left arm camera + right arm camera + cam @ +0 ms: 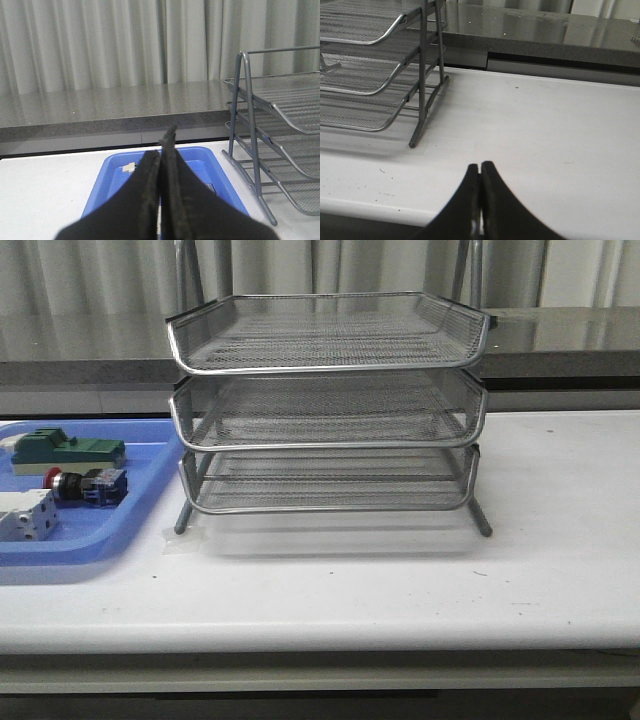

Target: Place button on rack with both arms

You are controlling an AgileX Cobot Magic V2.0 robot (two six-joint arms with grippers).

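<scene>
Button [82, 484] placement has, by my reading, not begun: nothing rests on any tier, and neither arm shows in the front view.

Largest first, the white bench [400, 580] carries everything. At its centre stands the three-tier wire-mesh rack [328, 405], all three tiers bare, its open fronts facing the camera. At about nine o'clock from the rack, just beside its left leg, lies the flat blue tray [110, 530]. Inside it sit three parts: a green block-shaped part [68, 452] at the tray's far side, the button just nearer than that, lying on its side with its red cap pointing to nine o'clock, and a white boxy part [25, 514] at roughly seven o'clock from the button.

The left gripper [161, 150] is clenched, fingers pressed together with nothing between them, held level in front of the tray, short of it. The right gripper [480, 172] is likewise clenched and empty, in front of the bench's near edge, to the right of the rack.

Everything is left: grasp, carry and set-down. The green and white parts crowd the button closely, so a clean grasp looks tight, and the rack's low tiers leave little headroom.
</scene>
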